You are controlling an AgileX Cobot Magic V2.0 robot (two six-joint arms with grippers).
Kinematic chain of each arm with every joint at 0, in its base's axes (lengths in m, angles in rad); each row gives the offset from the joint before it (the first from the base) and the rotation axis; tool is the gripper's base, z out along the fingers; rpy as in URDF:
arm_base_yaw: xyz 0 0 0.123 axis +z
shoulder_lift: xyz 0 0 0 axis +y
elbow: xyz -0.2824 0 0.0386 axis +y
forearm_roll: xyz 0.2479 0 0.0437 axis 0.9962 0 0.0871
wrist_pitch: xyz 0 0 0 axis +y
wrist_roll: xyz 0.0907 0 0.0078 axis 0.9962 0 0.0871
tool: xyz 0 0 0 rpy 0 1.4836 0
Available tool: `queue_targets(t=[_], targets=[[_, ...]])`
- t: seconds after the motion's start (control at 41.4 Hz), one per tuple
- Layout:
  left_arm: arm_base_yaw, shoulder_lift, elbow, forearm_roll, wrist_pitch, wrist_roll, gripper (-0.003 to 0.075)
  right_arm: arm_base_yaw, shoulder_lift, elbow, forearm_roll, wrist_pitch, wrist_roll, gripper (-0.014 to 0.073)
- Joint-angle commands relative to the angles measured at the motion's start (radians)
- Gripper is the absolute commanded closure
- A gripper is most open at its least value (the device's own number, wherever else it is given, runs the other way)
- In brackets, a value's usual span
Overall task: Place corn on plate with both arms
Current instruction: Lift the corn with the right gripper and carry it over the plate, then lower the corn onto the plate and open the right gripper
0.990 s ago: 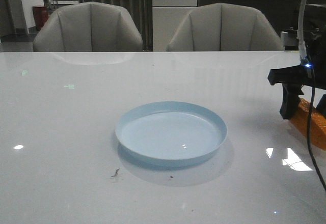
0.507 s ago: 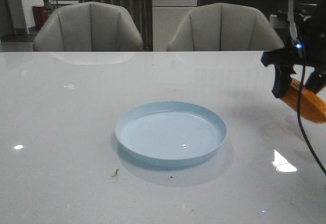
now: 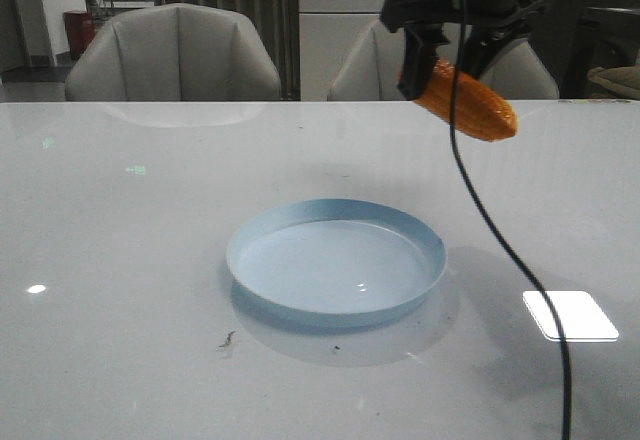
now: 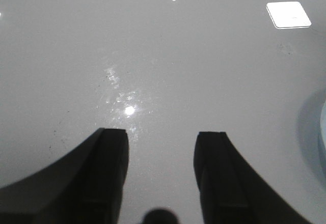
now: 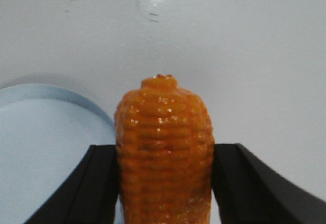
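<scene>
My right gripper is shut on the orange corn and holds it high above the table, behind and to the right of the pale blue plate. The corn's tip points down to the right. In the right wrist view the corn sits between both black fingers, with the plate's rim below and beside it. My left gripper is open and empty over bare table; it does not show in the front view.
The glossy white table carries bright light reflections. Two grey chairs stand behind its far edge. A black cable hangs from the right arm, crossing in front of the table to the right of the plate. A sliver of the plate's edge shows in the left wrist view.
My right gripper has lifted the corn off the table at the right edge and carried it up and to the left, towards the plate. The plate has not moved.
</scene>
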Motion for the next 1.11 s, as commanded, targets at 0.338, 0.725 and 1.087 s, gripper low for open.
queue_targets(t=[0.338, 0.725, 1.087], targets=[[-0.002, -0.025, -0.027, -0.010, -0.066, -0.011, 0.0344, 0.147, 0.089, -0.037, -0.002, 0.018, -0.087, 0.0346], [-0.002, -0.025, -0.027, -0.010, -0.066, -0.011, 0.0344, 0.151, 0.170, -0.038, 0.008, 0.050, -0.087, 0.0309], [-0.002, -0.025, -0.027, -0.010, -0.066, -0.011, 0.0344, 0.151, 0.170, -0.075, 0.017, 0.060, -0.083, -0.0022]])
